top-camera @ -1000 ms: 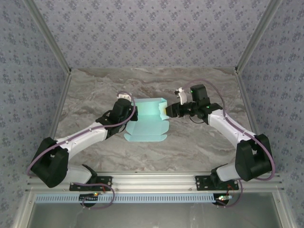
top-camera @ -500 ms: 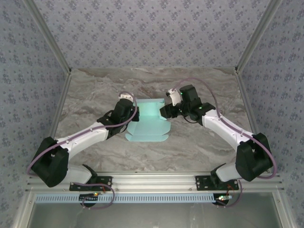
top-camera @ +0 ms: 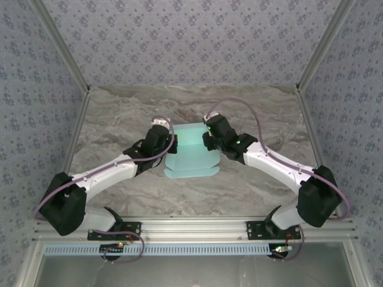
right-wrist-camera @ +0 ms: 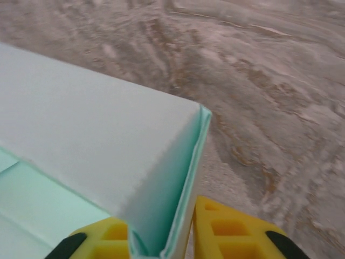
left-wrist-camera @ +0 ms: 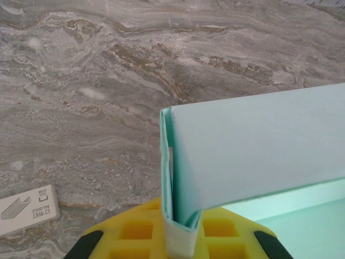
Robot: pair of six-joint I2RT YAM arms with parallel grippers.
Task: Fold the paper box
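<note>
The pale turquoise paper box (top-camera: 190, 154) lies partly folded at the middle of the marble table, its back part raised and its front flaps flat. My left gripper (top-camera: 169, 142) is shut on the box's doubled left wall (left-wrist-camera: 171, 178); in the left wrist view my left gripper (left-wrist-camera: 180, 237) pinches that wall between yellow fingers (left-wrist-camera: 135, 232). My right gripper (top-camera: 207, 139) is at the right wall. In the right wrist view my right gripper (right-wrist-camera: 161, 243) has its yellow fingers (right-wrist-camera: 226, 232) on either side of the doubled right wall (right-wrist-camera: 183, 178), closing on it.
A small white printed tag (left-wrist-camera: 27, 208) lies on the marble table (top-camera: 119, 119) to the left of the box. Patterned walls and metal posts close in the table at the back and both sides. Both arms reach inward from the near rail.
My right gripper has moved left to the box's right wall and is closing on it. The box has shifted slightly. My left gripper has kept its hold.
</note>
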